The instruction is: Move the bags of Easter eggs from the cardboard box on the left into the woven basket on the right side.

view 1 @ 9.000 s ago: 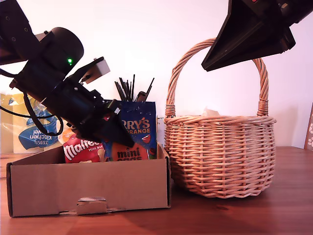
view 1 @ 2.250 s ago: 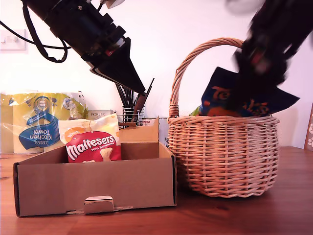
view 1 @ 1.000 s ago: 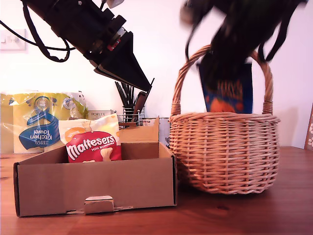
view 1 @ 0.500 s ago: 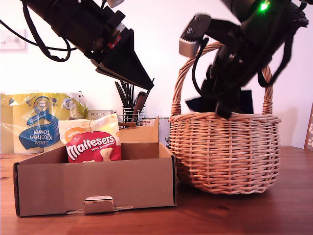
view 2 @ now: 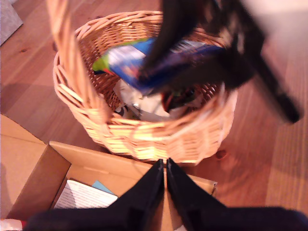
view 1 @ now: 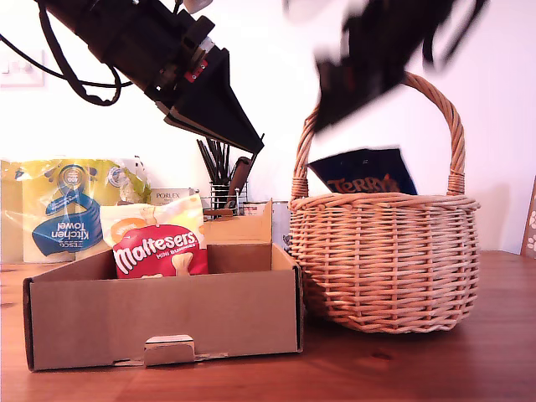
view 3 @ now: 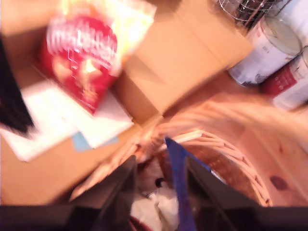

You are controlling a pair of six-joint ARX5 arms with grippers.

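Over the woven basket, at the exterior view's right, my second gripper is only a dark blur, with its jaws spread apart in the second wrist view and nothing between them. A dark blue bag leans inside the basket, and the orange letters "TERRY" can be read just above the rim. In the first wrist view the same blue bag lies on top of white and green packets inside the basket.

My first gripper hangs above the cardboard box, at the exterior view's left, with its black jaws pressed together and empty. In the box stands a red-and-cream bag with the white word "MALTESERS" and a smaller line below it that I cannot read.

Behind the box, on the far side of the wooden counter, a yellow and blue pack shows "Kitchen Towel" upside down. Next to it a small white box carries the word "PORLEX", and a wire holder keeps some dark sticks upright.
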